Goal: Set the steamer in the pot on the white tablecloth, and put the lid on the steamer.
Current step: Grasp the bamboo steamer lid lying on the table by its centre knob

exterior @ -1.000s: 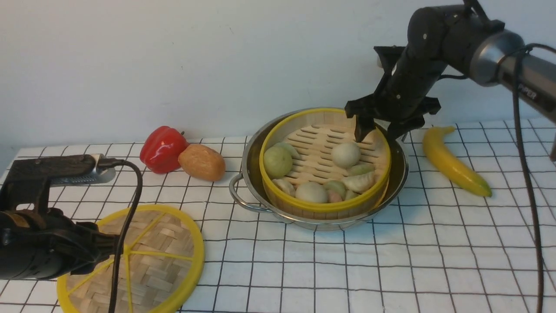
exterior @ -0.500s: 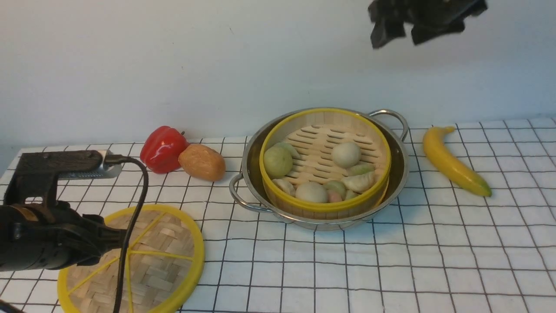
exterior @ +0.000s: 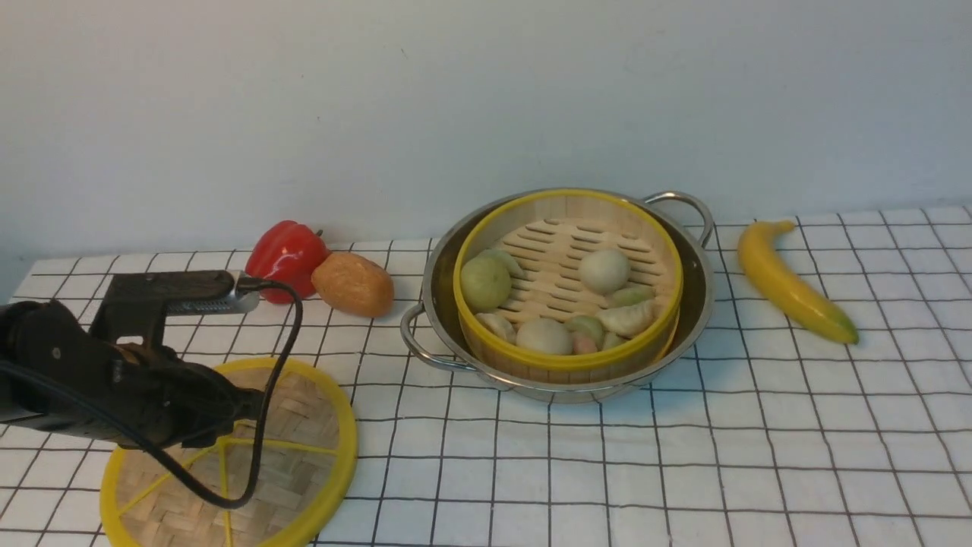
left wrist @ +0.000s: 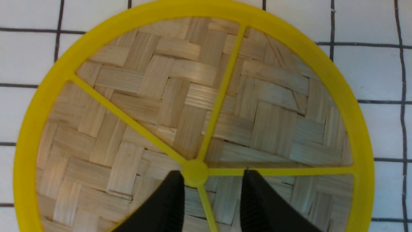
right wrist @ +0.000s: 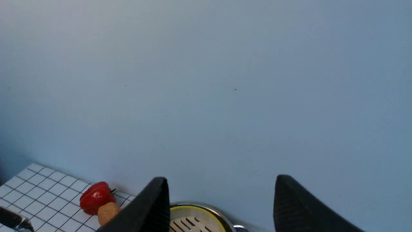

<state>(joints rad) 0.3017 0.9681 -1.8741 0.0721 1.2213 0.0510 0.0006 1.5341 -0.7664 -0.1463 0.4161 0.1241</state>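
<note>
**Steamer seated in the pot; lid waits under parted jaws**

The round bamboo steamer with a yellow rim and slatted floor point(exterior: 566, 365) sits inside the wide, shiny steel pot with looped handles point(exterior: 434, 292). Both are right of centre in the front view, on the white, black-gridded tablecloth point(exterior: 683, 456), so that half of the task looks done. The steamer holds pale buns and dumplings point(exterior: 604, 270), hence the need for a cover.

The flat woven-bamboo lid with yellow rim and spokes point(exterior: 311, 425) lies on the cloth at lower left, well apart from the pot. The jaws of the left arm point(exterior: 99, 380) hang over it, parted either side of one spoke just beside the centre knob point(left wrist: 194, 169). They grip nothing and are placed, I judge, to pinch there. The right arm's jaws stand wide and empty, facing the blank wall.

No brand or writing is legible.
</note>
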